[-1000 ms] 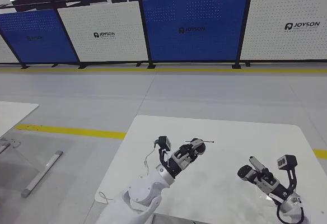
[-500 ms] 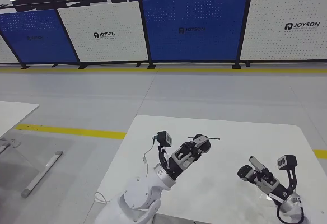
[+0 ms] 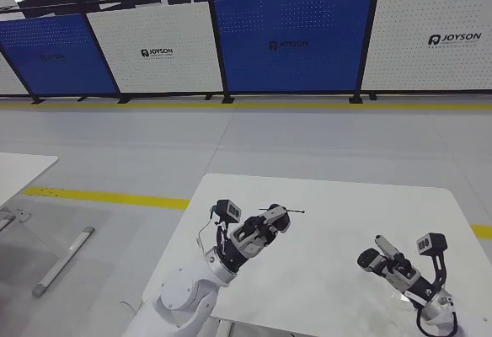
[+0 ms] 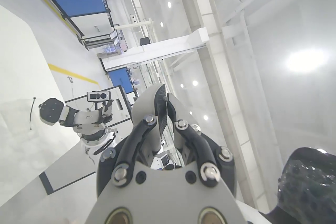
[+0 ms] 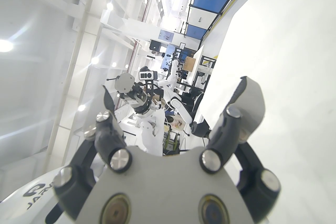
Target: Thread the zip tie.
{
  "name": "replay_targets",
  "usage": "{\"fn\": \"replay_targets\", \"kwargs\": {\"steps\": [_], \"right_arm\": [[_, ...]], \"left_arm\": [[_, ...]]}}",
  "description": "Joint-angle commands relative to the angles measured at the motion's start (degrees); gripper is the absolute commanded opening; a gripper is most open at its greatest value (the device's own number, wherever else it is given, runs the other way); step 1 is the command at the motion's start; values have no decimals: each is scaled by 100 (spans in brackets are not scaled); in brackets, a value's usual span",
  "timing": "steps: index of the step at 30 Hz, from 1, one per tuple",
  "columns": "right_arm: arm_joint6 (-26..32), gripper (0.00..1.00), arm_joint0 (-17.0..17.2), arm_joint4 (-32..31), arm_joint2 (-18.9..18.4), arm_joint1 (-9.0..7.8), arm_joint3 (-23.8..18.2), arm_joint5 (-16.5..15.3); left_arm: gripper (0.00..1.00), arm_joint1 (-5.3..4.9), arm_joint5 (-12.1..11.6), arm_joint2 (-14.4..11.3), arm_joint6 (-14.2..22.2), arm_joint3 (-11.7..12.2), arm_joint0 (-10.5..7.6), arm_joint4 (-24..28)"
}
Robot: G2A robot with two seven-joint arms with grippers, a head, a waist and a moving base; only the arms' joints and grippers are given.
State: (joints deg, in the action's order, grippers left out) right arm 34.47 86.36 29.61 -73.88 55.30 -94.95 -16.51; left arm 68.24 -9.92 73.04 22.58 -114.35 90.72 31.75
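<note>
My left gripper (image 3: pixel 277 217) is held above the left half of the white table (image 3: pixel 339 189), shut on a thin black zip tie (image 3: pixel 295 211) that sticks out sideways past the fingers. In the left wrist view the tie (image 4: pixel 167 109) runs as a fine line between the closed pads of that gripper (image 4: pixel 165 96). My right gripper (image 3: pixel 374 251) hovers well above the table's right half, and its own view shows the jaws spread wide with nothing between them (image 5: pixel 176 96). A second thin black strand (image 4: pixel 31 114) shows against the table close to the right gripper.
The tabletop between the two arms is bare white. Its left edge (image 3: pixel 174 244) drops to the grey floor with a yellow line (image 3: pixel 103 197). Blue and white pegboard panels (image 3: pixel 292 46) stand far behind.
My left arm has swung to the left with the zip tie still in its gripper, after a small drift right. The right arm has not moved.
</note>
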Motion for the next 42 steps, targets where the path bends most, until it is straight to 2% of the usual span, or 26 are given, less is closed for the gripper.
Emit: {"fn": "replay_targets", "kwargs": {"steps": [1,6,9,13,15,18,21,23,32,37,39,42], "right_arm": [[0,100,0,0,0,0,0,0],[0,100,0,0,0,0,0,0],[0,100,0,0,0,0,0,0],[0,100,0,0,0,0,0,0],[0,100,0,0,0,0,0,0],[0,100,0,0,0,0,0,0],[0,100,0,0,0,0,0,0],[0,100,0,0,0,0,0,0],[0,100,0,0,0,0,0,0],[0,100,0,0,0,0,0,0],[0,100,0,0,0,0,0,0],[0,100,0,0,0,0,0,0]], "left_arm": [[0,1,5,-6,-6,2,-5,-4],[0,1,16,-13,-8,9,-9,-26],[0,8,249,-206,-158,157,-96,-453],[0,57,552,-589,-597,585,-336,-993],[0,86,680,-788,-660,854,-485,-1098],[0,121,747,-981,-778,1206,-615,-1186],[0,137,771,-1041,-834,1487,-673,-1187],[0,144,790,-1056,-889,1577,-686,-1154],[0,144,790,-1056,-889,1577,-686,-1154],[0,156,955,-1199,-1271,1930,-727,-1726],[0,165,934,-1248,-1290,2102,-741,-1778],[0,170,823,-1272,-1247,2232,-733,-1756]]}}
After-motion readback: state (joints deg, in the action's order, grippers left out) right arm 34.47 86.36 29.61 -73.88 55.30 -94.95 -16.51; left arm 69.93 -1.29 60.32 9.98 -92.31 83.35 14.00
